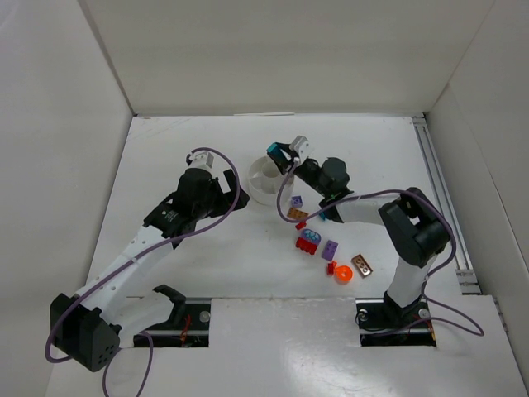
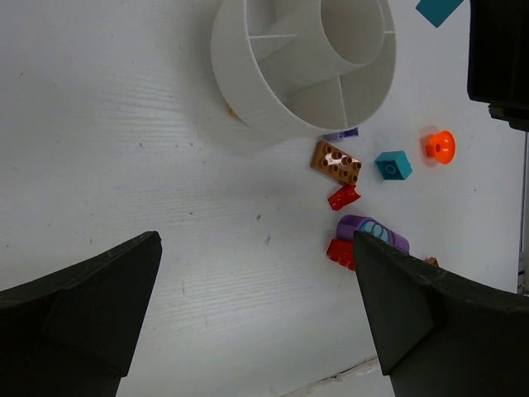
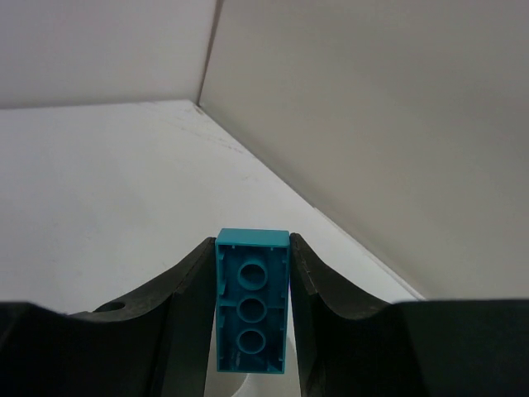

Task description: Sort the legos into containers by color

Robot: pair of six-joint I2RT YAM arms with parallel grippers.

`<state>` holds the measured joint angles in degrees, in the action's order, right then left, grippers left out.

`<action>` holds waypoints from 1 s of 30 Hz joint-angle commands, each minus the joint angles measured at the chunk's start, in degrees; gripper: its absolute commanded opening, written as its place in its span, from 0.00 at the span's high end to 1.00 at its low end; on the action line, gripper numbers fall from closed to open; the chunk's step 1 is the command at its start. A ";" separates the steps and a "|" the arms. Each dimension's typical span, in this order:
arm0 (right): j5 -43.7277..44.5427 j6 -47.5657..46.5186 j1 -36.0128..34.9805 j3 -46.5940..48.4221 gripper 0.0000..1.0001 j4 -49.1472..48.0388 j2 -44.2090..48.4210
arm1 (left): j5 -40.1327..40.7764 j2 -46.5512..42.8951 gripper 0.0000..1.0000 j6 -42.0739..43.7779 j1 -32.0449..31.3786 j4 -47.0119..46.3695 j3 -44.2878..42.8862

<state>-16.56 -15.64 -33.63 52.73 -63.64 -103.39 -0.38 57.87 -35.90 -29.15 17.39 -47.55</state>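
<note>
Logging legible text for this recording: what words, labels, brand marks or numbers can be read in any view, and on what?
No text can be read in any view.
left arm: a pale mark on its black housing, too small to read.
teal brick: no lettering visible on its underside.
white dish: plain, no markings.

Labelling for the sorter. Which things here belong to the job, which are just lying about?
Job: white dish; teal brick in the right gripper; loose: brown plate, teal cube, orange round piece, small red brick.
Just there: purple cables; enclosure walls.
</note>
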 commanded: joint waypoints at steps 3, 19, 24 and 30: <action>-3.83 3.60 0.84 -2.45 0.85 -13.71 0.83 | 0.47 -0.39 0.00 0.13 -0.21 -1.57 -0.26; -8.13 3.60 3.04 -7.47 0.80 -13.44 0.03 | 0.47 0.67 0.00 0.66 -0.21 -1.57 -0.26; -9.28 3.60 3.04 -6.06 0.77 -13.36 -1.81 | 0.47 0.67 0.00 0.66 -0.21 -1.57 -0.26; -9.28 4.12 3.04 -6.06 0.67 -14.85 -2.95 | 1.00 0.67 0.00 0.66 -0.21 -1.04 -0.26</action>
<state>-24.16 -12.62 -30.79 45.28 -72.93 -105.65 -0.01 58.81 -35.86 -29.15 17.39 -47.55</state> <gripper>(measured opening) 0.421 0.997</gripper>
